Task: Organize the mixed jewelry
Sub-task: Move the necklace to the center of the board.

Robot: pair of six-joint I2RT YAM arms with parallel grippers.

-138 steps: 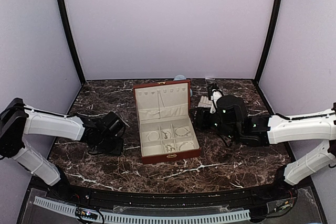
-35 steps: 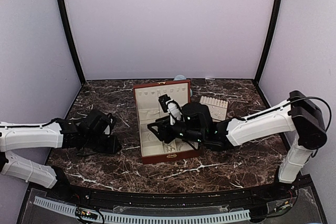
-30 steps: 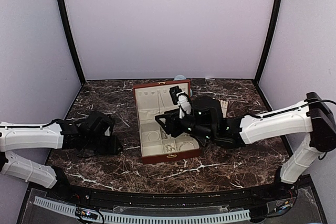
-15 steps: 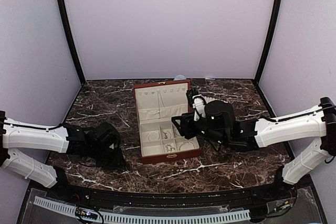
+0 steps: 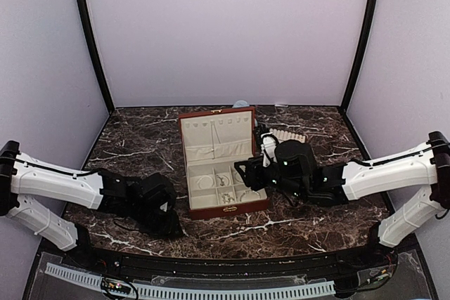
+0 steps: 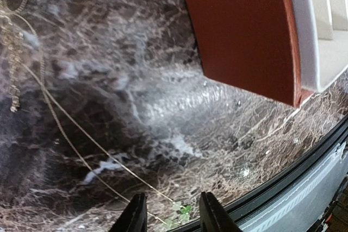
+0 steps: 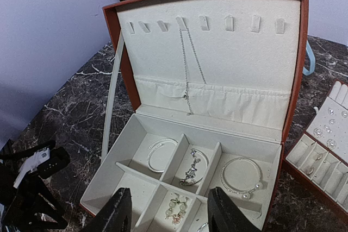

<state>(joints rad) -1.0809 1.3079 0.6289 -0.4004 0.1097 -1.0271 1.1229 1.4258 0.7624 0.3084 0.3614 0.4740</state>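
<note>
Fingers (image 6: 136,217) of the left gripper (image 6: 173,209) stand a little apart and clamp nothing. A thin pale chain (image 6: 70,145) lies on the marble table (image 6: 163,107). It runs slantwise from the upper left down to the gap between these fingers, and its end there carries a small greenish piece. At the far end of the chain is a small heap of jewelry (image 6: 11,31), pale and blurred, with one ring-shaped link, well apart from the fingers.

The right gripper (image 7: 169,210) is also open and holds nothing. It hangs over the front of the open red-brown box (image 7: 244,63). Below it, in the cream compartments, lie a plain bangle (image 7: 159,153), a charm bracelet (image 7: 191,168), a pearl bracelet (image 7: 241,175) and a small charm piece (image 7: 175,208). A fine necklace (image 7: 187,63) hangs from a hook in the upright lid. Just beside the box on the right, the slotted tray (image 7: 338,95) carries tiny earrings (image 7: 328,129).

The table's dark front edge (image 6: 293,183) passes just beyond the left fingertips. The box's red outer wall stands near, with bare marble between it and the fingers.
</note>
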